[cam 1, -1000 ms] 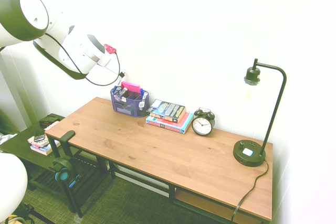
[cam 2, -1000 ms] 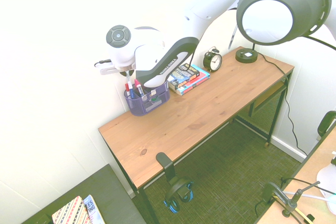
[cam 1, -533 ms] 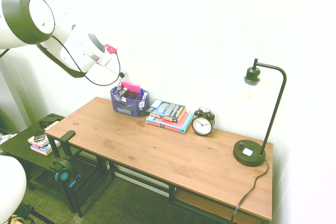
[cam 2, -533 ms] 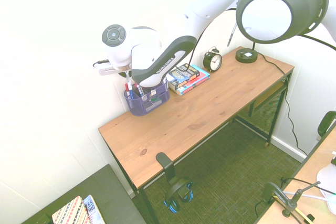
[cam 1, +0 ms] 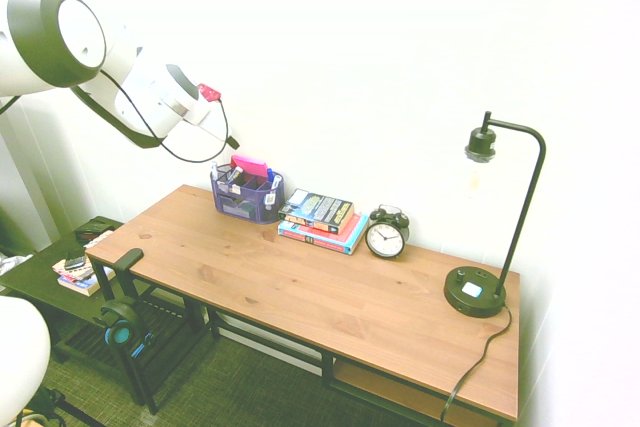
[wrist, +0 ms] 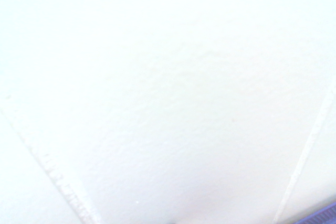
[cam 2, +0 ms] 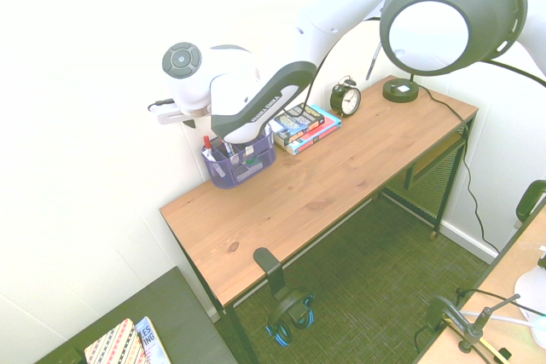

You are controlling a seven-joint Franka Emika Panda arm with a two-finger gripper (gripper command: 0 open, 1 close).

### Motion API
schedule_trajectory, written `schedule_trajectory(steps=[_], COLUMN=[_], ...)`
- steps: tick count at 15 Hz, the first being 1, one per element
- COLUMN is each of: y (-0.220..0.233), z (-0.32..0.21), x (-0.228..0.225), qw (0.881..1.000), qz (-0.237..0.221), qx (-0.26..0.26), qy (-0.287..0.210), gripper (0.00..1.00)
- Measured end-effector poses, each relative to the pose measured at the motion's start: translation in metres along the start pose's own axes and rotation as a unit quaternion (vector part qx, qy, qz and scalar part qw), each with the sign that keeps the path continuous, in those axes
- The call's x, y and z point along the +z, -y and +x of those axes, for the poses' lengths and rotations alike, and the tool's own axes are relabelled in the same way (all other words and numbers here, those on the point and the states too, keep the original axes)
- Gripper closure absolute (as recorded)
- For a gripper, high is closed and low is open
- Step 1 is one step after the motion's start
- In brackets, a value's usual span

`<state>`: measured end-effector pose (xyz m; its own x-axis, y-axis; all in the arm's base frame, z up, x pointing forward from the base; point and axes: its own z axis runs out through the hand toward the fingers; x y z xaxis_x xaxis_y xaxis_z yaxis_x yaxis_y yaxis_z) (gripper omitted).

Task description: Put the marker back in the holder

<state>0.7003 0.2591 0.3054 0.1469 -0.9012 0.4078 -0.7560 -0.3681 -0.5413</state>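
**At the table's back corner, the arm hangs over the purple holder**

At the rear end of the wooden table (cam 1: 300,292), hard by the white wall, stands the holder (cam 1: 245,200), a purple wire-mesh basket with pens and a pink block (cam 1: 250,166) poking up from it. The white arm reaches in above it, its hand slanted down toward the basket's wall side. The jaws themselves stand partly apart. A blue-tipped pen (cam 1: 268,175), possibly the marker, shows among the holder's contents; I cannot be sure. Just beside the holder lies a stack of books (cam 1: 322,219), then a black alarm clock (cam 1: 386,234), and far along a black desk lamp (cam 1: 484,247). The wrist view shows only pale wall and a bit of the holder's purple edge.
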Motion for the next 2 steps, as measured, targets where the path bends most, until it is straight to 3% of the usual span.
schedule_trajectory(steps=[2], y=[0.004], z=[0.001], x=[-0.017], qw=[1.0], qz=[0.021], qx=[0.004], qy=[0.008], gripper=[0.0])
